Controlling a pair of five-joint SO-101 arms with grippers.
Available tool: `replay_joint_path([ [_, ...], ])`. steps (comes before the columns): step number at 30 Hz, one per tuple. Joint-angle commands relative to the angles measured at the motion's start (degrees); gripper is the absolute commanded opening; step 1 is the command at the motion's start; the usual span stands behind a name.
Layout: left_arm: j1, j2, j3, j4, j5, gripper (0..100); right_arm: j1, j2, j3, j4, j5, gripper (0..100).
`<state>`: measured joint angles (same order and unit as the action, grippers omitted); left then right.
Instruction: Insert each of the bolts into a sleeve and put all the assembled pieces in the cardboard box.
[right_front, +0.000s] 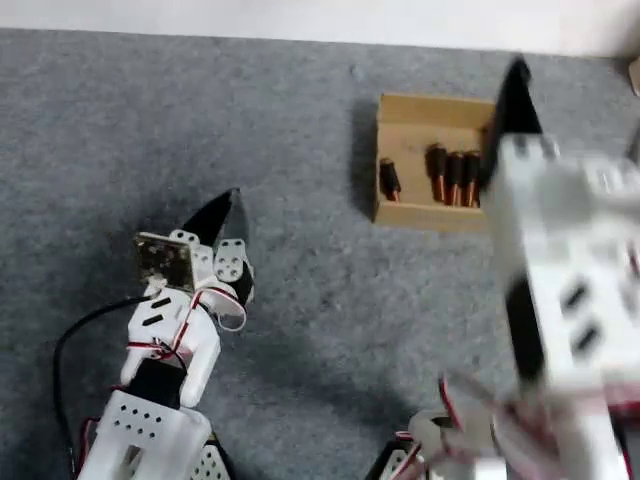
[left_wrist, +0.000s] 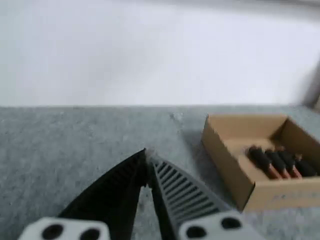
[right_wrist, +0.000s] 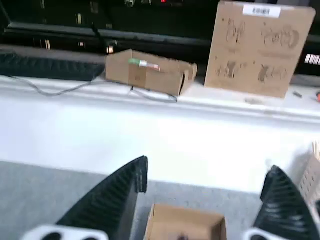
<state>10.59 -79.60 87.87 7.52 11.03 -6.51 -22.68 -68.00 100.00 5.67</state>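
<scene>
The cardboard box (right_front: 424, 214) sits at the far right of the grey mat. Several assembled bolt-and-sleeve pieces (right_front: 455, 176) lie inside it, black with copper ends, and one piece (right_front: 389, 178) lies apart nearer the box's left wall. My left gripper (right_front: 228, 208) moves shut and empty above the mat, left of the box. In the left wrist view its fingers meet at the tips (left_wrist: 148, 161), with the box (left_wrist: 225, 155) and its pieces (left_wrist: 275, 162) ahead. My right arm (right_front: 560, 260) is raised high. The right gripper (right_wrist: 207, 175) is open and empty, short of the box (right_wrist: 185, 221).
Grey mat (right_front: 300, 330) covers the table up to a white strip (right_front: 300, 15) at the far edge. A black cable (right_front: 70, 340) loops beside the left arm's base. Beyond the table, a ledge holds another cardboard box (right_wrist: 150, 72) and a printed cardboard panel (right_wrist: 260, 47).
</scene>
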Motion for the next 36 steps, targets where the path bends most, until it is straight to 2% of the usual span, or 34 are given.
replay_joint_path([
  [1, 1.0, -1.0, -4.2, 6.3, -0.8, 1, -0.5, -15.6, 23.7, 0.4, -0.4, 32.8],
  [4, 1.0, -1.0, -6.5, 10.7, -0.9, 1, -0.5, -26.7, 42.4, -2.2, -0.4, 32.8],
  [12, 1.0, -1.0, -8.9, 13.5, -3.3, 1, -0.4, -60.3, 88.8, -19.2, -0.4, 32.8],
  [16, 0.7, -1.0, -13.3, 22.2, -3.4, 1, -0.3, -75.4, 107.9, -26.7, -0.4, 32.8],
  [18, 0.5, -1.0, -15.9, 29.4, -3.7, 1, -0.3, -81.3, 114.9, -28.8, -0.4, 32.8],
  [21, -1.8, -1.0, -18.1, 38.7, -3.7, 1, -0.3, -82.6, 121.2, -29.6, -0.4, 32.8],
  [28, -8.4, -2.8, -17.7, 48.0, -5.5, 1, -0.5, -81.5, 122.8, -29.2, -0.4, 32.8],
  [34, -8.7, -24.9, -6.0, 54.0, -8.3, 1, -0.3, -81.5, 128.0, -29.2, -0.4, 32.8],
  [36, -8.7, -26.6, -5.1, 55.5, -9.8, 1, -0.2, -81.5, 129.2, -29.2, -0.8, 32.8],
])
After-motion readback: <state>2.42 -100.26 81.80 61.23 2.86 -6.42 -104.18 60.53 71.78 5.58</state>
